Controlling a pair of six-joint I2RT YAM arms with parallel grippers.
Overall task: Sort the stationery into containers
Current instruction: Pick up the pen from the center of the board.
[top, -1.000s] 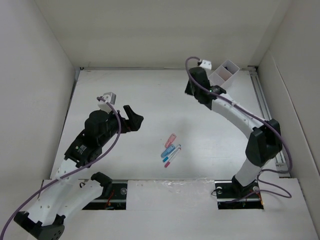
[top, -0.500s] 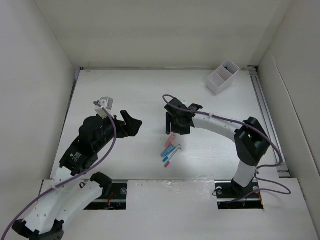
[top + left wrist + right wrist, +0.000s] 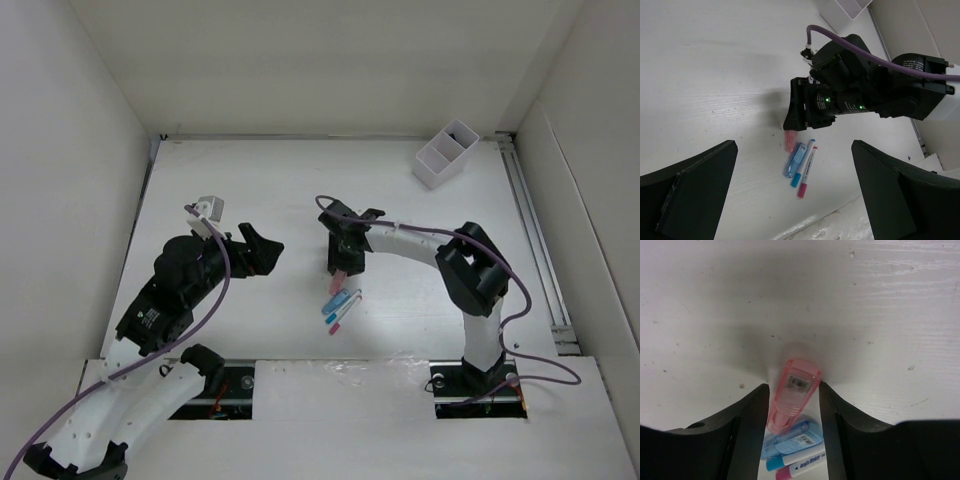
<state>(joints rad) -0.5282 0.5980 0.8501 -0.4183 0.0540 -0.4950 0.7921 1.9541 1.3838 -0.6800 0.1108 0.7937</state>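
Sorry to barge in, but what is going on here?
The right hand is lowered, its fingers on either side of the pink piece; whether they grip it is unclear. A blue piece and two thin pens lie beside it. The left hand hovers open. The white divided box stands at the far right.

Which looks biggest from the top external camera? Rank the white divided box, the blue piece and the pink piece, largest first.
1. White divided box: clearly largest.
2-3. Blue piece and pink piece: they look alike. The pink piece is partly hidden under the right gripper, so I won't rank them.
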